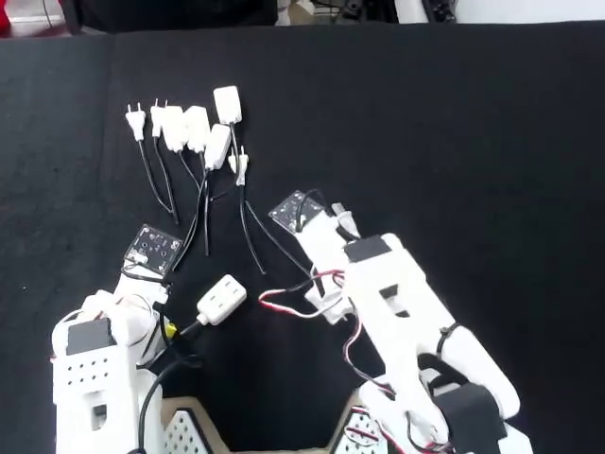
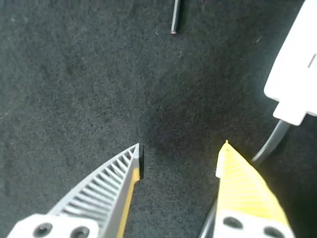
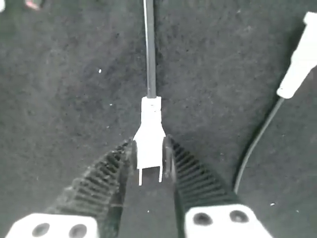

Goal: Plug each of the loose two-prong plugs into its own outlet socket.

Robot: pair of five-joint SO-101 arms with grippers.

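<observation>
My right gripper (image 3: 148, 144) is shut on a white two-prong plug (image 3: 150, 144), prongs pointing back toward the wrist and its black cable (image 3: 149, 49) running straight away. My left gripper (image 2: 181, 148) stands open just above the black cloth, with nothing between its grey finger (image 2: 121, 173) and its yellow one. The white outlet socket block (image 1: 222, 298) lies between the arms; its cable end (image 2: 297, 74) sits close beside the yellow finger (image 2: 242, 183). Several loose white plugs (image 1: 198, 128) with black cables lie in a cluster at the back left.
The right arm (image 1: 378, 284) stretches from the front right toward the middle, red and white wires hanging beside it. The left arm (image 1: 104, 340) stands at the front left. Another loose plug (image 3: 297, 69) lies off to the side of the held one. A cut cable end (image 2: 173, 22) lies ahead of the left gripper.
</observation>
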